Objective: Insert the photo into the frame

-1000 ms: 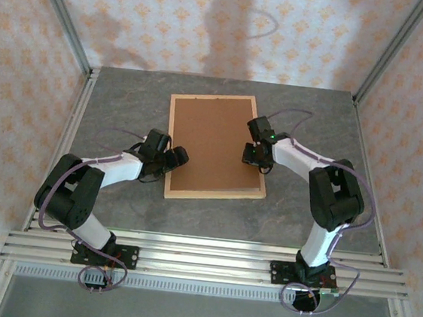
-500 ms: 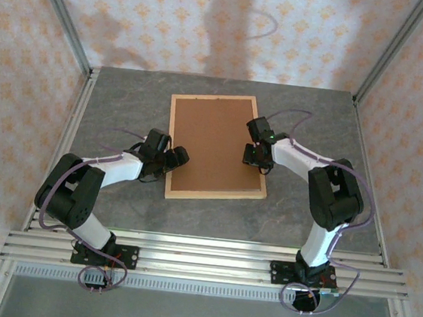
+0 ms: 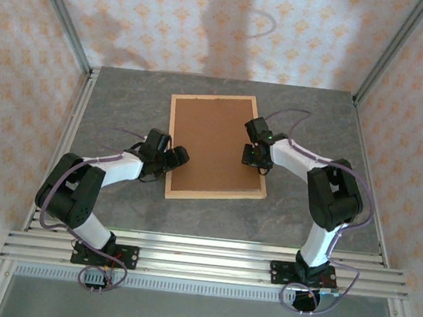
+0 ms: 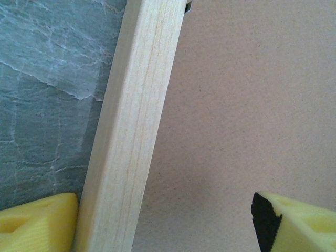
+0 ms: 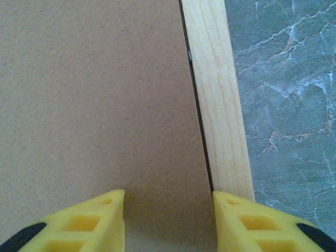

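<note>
The frame (image 3: 215,194) lies flat in the middle of the desk (image 3: 126,104), its back upward, with the brown backing board (image 3: 213,140) seated inside the wooden rim. Its long axis runs away from the arm bases toward the far wall, a little turned. Whether the photo is under the board I cannot tell. The left fingers (image 4: 37,223) stand wide apart and hold nothing. They straddle the left long rail close to the near corner, one finger on the desk side touching the wood, the other well inside, over the board. The right fingers (image 5: 79,223) are about half open and also grip nothing: one is above the board, the other above the right long rail, so the dark seam between board and rail runs between them. Each arm is at its own side of the frame, and the right one seems better placed, because the seam lies directly in its gap. I judge that the coming move concerns this edge, pressing or fixing the board down. Around the desk stand patterned walls (image 3: 24,71), well apart, and I see no obstacle between the fingers and the rim.
</note>
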Controlling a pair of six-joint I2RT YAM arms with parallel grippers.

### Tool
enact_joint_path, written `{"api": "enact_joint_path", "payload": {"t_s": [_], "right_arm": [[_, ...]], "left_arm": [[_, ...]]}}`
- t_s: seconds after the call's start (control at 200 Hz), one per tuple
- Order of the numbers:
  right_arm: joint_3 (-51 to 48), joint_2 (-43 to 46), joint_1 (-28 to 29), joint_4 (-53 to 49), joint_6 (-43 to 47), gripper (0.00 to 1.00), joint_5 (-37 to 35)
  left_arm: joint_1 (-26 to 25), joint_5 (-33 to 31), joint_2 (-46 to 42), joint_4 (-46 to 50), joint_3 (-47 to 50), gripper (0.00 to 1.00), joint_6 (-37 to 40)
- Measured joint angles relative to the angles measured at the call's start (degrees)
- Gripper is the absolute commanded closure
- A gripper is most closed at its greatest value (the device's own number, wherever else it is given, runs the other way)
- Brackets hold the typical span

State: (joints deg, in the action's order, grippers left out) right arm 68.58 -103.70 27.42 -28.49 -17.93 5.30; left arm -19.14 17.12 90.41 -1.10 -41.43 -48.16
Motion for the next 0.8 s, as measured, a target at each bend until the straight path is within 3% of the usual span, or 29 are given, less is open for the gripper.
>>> {"api": "enact_joint_path", "payload": {"t_s": [0.25, 0.536, 0.801], "right_arm": [[0.00, 0.00, 0.87, -0.04, 0.00, 0.50, -1.79], [0.00, 0.28, 1.57, -1.64, 0.04, 0.36, -4.72], [-0.24, 4.72, 1.66, -4.17, 0.07, 0.34, -5.51]], "left_arm": [[0.00, 0.00, 0.00, 0.09, -0.07, 0.17, 0.00], [-0.44, 0.46, 0.00, 0.22, -0.24, 0.16, 0.02], [-0.55, 2.08, -0.04, 1.51, -0.68, 0.16, 0.15]]}}
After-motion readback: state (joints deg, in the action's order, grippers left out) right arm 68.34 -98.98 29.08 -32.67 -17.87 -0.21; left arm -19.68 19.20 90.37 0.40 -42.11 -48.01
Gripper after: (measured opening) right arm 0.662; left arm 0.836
